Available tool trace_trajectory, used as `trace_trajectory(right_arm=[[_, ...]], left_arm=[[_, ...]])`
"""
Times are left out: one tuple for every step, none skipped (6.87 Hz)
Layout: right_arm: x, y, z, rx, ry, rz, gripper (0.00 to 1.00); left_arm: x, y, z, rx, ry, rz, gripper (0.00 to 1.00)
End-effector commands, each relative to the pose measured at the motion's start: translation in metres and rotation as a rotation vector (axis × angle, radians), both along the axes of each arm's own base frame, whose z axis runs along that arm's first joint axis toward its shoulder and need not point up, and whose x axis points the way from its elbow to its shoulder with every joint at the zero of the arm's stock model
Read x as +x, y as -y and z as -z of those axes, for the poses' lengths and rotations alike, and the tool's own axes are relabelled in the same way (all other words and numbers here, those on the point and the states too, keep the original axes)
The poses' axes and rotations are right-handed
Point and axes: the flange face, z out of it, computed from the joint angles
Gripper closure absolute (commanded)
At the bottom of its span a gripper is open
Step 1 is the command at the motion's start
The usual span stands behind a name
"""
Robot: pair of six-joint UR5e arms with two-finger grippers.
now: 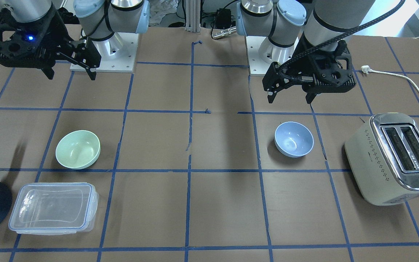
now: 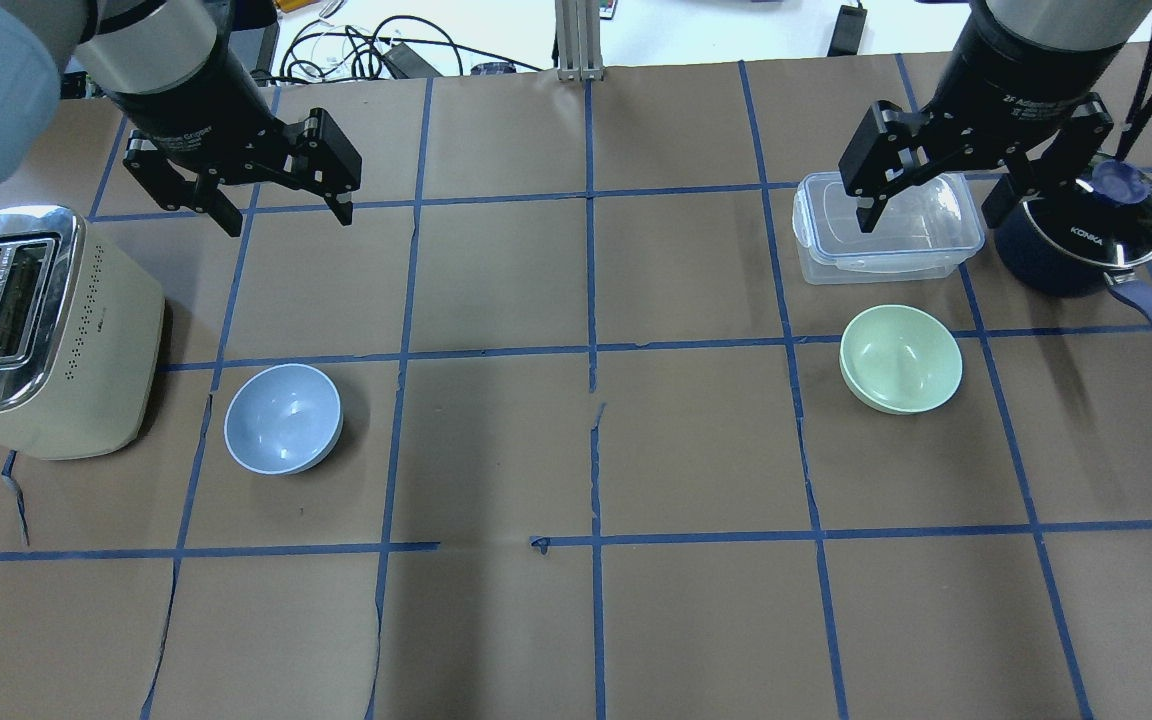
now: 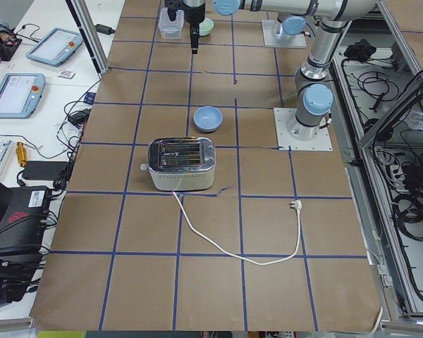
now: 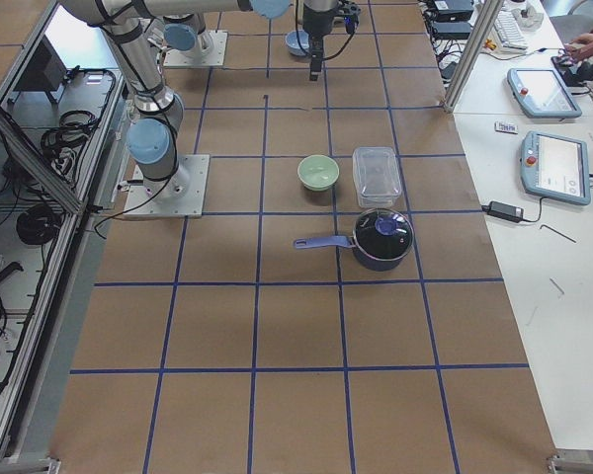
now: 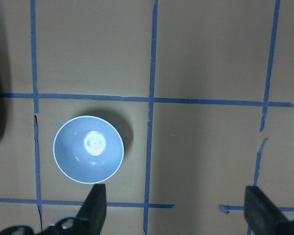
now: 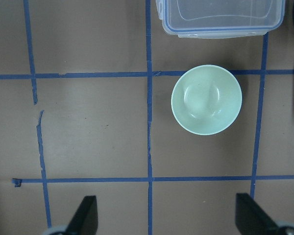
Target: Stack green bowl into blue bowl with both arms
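Note:
The pale mint-green bowl (image 2: pixel 901 358) stands upright and empty on the table on my right side; it also shows in the front view (image 1: pixel 78 149) and the right wrist view (image 6: pixel 206 99). The light blue bowl (image 2: pixel 283 418) stands upright and empty on my left side, also in the front view (image 1: pixel 294 139) and the left wrist view (image 5: pixel 88 149). My left gripper (image 2: pixel 288 215) hangs open and empty well above the table, beyond the blue bowl. My right gripper (image 2: pixel 931 215) hangs open and empty well above the table, nearer me than the clear container. The bowls are far apart.
A cream toaster (image 2: pixel 26 330) stands left of the blue bowl, its cord (image 1: pixel 413 87) trailing on the table. A clear lidded container (image 2: pixel 886 228) and a dark navy pot (image 2: pixel 1076 235) with a long handle sit just beyond the green bowl. Blue tape grid covers the brown table.

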Motion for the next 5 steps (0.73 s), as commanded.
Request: trace_trajectory(right_arm=[[0.0000, 0.0000, 0.0008, 0.002, 0.000, 0.000, 0.00], [0.0000, 0.0000, 0.0008, 0.002, 0.000, 0.000, 0.00], [0.0000, 0.0000, 0.0008, 0.002, 0.000, 0.000, 0.00], [0.0000, 0.0000, 0.0008, 0.002, 0.000, 0.000, 0.00], [0.0000, 0.0000, 0.0008, 0.002, 0.000, 0.000, 0.00]], left_arm=[[0.0001, -0.0010, -0.0011, -0.002, 0.000, 0.000, 0.00], [0.0001, -0.0010, -0.0011, -0.002, 0.000, 0.000, 0.00], [0.0001, -0.0010, -0.0011, -0.002, 0.000, 0.000, 0.00], [0.0001, -0.0006, -0.0033, -0.007, 0.000, 0.000, 0.00], [0.0008, -0.0006, -0.0038, -0.006, 0.000, -0.002, 0.00]])
